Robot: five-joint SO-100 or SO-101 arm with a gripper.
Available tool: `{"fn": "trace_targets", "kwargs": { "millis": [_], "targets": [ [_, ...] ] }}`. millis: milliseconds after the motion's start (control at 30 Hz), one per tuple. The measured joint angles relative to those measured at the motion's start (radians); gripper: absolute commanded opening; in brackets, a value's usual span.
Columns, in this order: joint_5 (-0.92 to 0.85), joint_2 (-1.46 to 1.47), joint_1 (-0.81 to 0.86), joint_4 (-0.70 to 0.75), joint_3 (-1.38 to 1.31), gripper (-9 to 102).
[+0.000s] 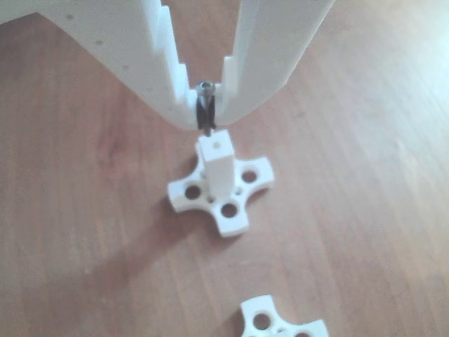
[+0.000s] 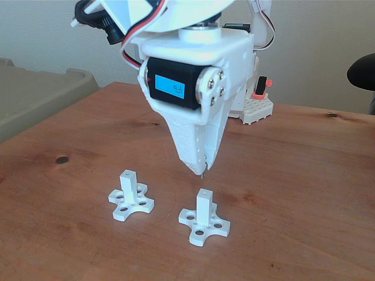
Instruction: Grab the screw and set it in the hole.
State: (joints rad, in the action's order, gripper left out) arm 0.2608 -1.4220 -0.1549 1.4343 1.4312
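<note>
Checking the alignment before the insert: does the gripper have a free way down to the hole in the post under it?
Probably yes. The gripper, shut on the screw, hangs just above the post; nothing lies between the screw's tip and the hole.

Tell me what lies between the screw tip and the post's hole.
Nothing: in the fixed view, only open air separates the screw, held in the gripper, from the hole.

White tool (image 2: 201, 168) pointing straight down, jaws pinched on the screw (image 1: 205, 111), wrist held above the table
</note>
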Motion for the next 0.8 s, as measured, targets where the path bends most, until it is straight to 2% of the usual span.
{"fn": "trace_targets", "kwargs": {
  "millis": [800],
  "targets": [
    [0.006, 0.0, -0.014, -0.015, 0.0, -4]
  ]
}}
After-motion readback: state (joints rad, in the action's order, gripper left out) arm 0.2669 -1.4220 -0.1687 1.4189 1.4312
